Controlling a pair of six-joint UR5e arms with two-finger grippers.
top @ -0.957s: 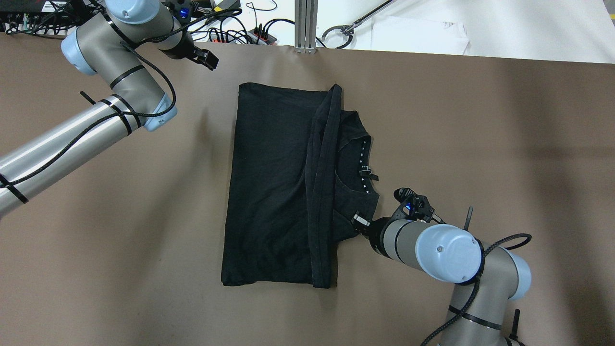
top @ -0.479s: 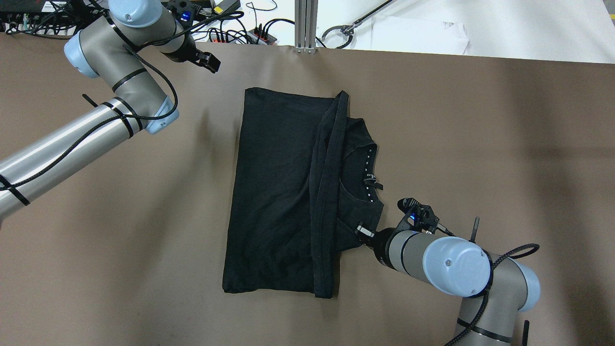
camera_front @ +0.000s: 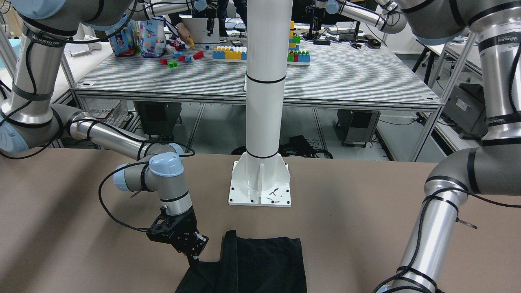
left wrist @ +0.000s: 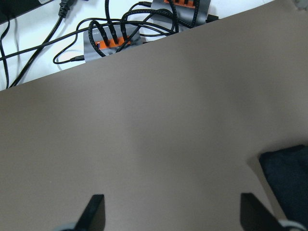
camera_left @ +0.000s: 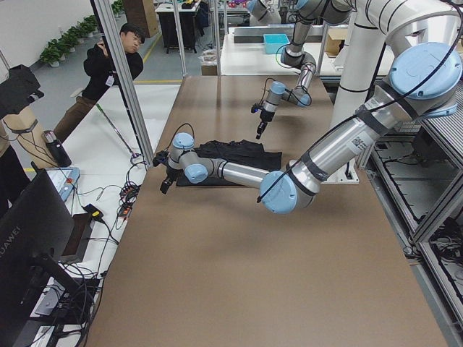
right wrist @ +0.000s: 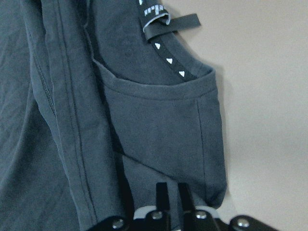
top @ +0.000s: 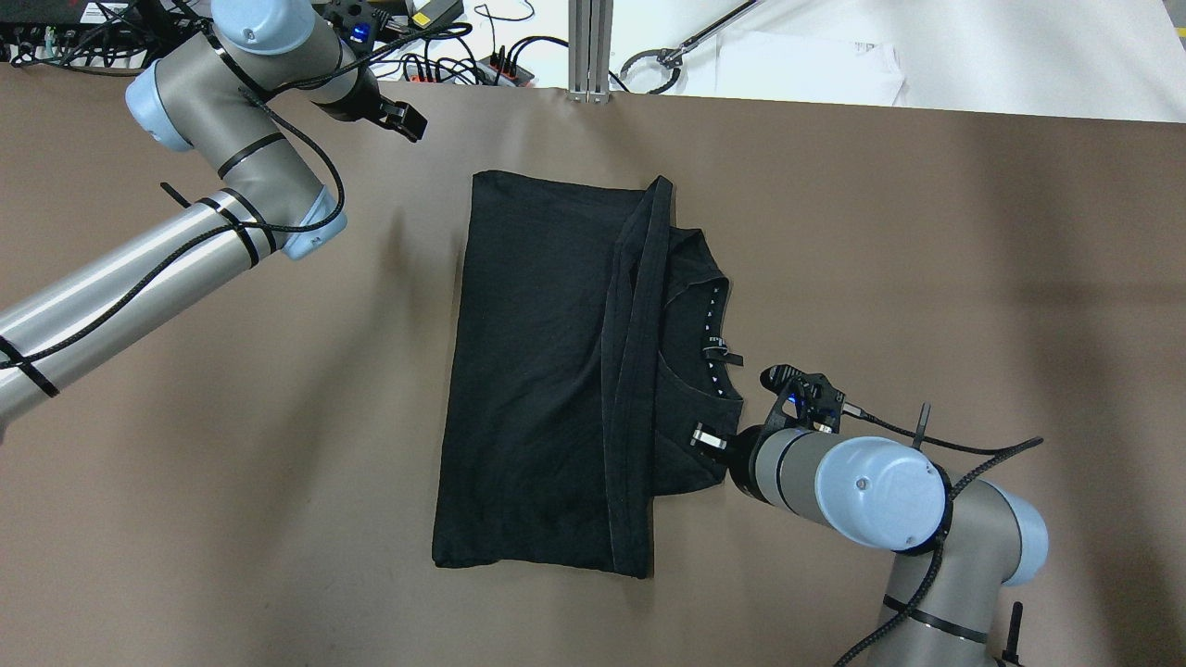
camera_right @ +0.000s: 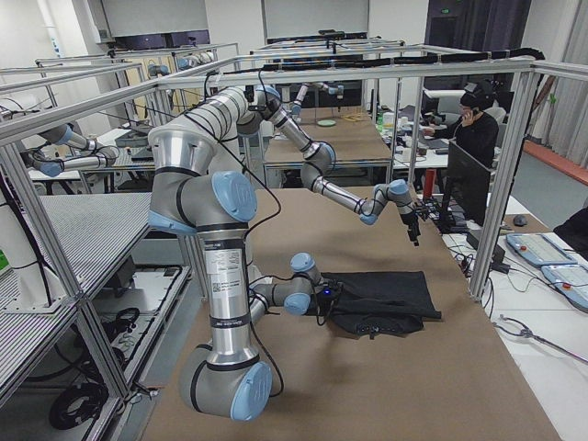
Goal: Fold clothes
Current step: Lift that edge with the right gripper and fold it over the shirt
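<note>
The brown table point(top: 927, 278) carries everything, and the white pillar point(camera_front: 266, 101) rising from its near edge is the fixed mark. The clothes point(top: 537, 371), a single black garment, lie flat directly in front of the pillar's base, near it but not touching. The garment is partly folded: the body forms a long rectangle, a hemmed edge is doubled over down its length, and the collar part pokes out on the pillar's right-arm side. That exposed part looks like what remains to be tucked in. The right gripper point(right wrist: 172, 187) sits low at that flap's corner, in the half of the garment nearer the pillar. Its fingers are drawn almost together and, as far as the wrist view shows, they are opening over the fabric edge, probably to grip the flap and carry it over the body. The left gripper point(left wrist: 172, 214) hangs far from the pillar, past the garment's far corner by the table's far edge. Its fingers are spread wide and hold nothing, apparently parked clear of the fold. A small neck label point(right wrist: 166, 21) sticks out from the collar.
</note>
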